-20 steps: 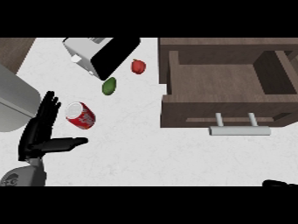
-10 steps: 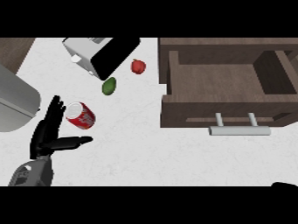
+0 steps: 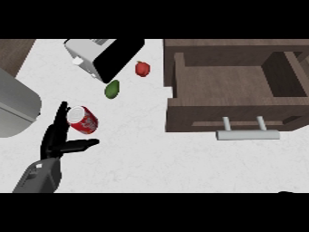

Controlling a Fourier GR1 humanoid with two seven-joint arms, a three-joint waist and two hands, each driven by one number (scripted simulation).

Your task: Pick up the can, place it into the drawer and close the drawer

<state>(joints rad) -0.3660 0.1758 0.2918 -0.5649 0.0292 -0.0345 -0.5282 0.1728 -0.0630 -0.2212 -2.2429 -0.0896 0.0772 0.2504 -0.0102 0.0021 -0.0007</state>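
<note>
The can (image 3: 83, 120) is red with a light top, and it stands upright on the white counter (image 3: 156, 163), in the left part of the head view. It is outside the drawer and well apart from it.

The left hand (image 3: 55, 138) comes in from the lower edge on its grey forearm. Its fingers (image 3: 59, 118) are straight and point away from the robot, along the left side of the can. The thumb (image 3: 83, 144) is spread out to the right, just below the can. The hand is not closed round the can, and it is not clear whether the fingers touch it.

The drawer (image 3: 237, 108) of dark wood is pulled open at the right, with a pale handle (image 3: 247, 134) on its front.

Beyond the can there is a small green item (image 3: 112, 89), and further a small red item (image 3: 142, 68), near a toaster (image 3: 93, 56). A big grey object (image 3: 3, 104) is at the left edge.

Of the right hand (image 3: 286, 192) only a small dark bit shows at the lower right, so its state cannot be told.
</note>
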